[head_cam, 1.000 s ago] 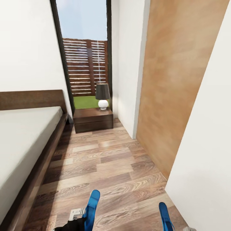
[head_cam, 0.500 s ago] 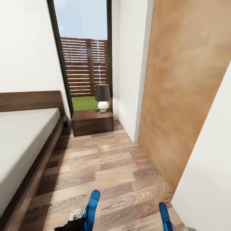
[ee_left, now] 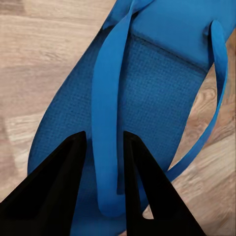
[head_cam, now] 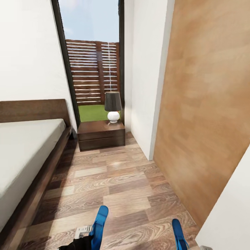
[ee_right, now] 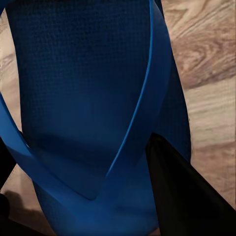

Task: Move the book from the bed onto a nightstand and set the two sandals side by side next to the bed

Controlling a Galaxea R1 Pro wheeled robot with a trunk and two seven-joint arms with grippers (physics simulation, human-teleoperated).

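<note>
I hold one bright blue sandal in each hand, low over the wood floor. In the left wrist view my left gripper (ee_left: 104,167) is shut on a strap of the left sandal (ee_left: 162,88), a black finger (ee_left: 54,196) on each side. My right gripper (ee_right: 88,191) is shut on the right sandal (ee_right: 88,88). In the head view both sandals (head_cam: 99,220) (head_cam: 178,232) stick up at the near edge. The bed (head_cam: 21,152) runs along the left. The nightstand (head_cam: 100,133) stands ahead beside the headboard. The book is out of view.
A lamp (head_cam: 113,106) with a dark shade stands on the nightstand, before a tall black-framed window (head_cam: 92,59). A white wall corner (head_cam: 146,86) and a wooden panel (head_cam: 205,114) close the right side. A strip of plank floor (head_cam: 111,180) runs between bed and panel.
The whole head view has shifted: the camera has moved forward and turned a little, so the wooden panel takes more of the right. Both sandals stay held in the same place.
</note>
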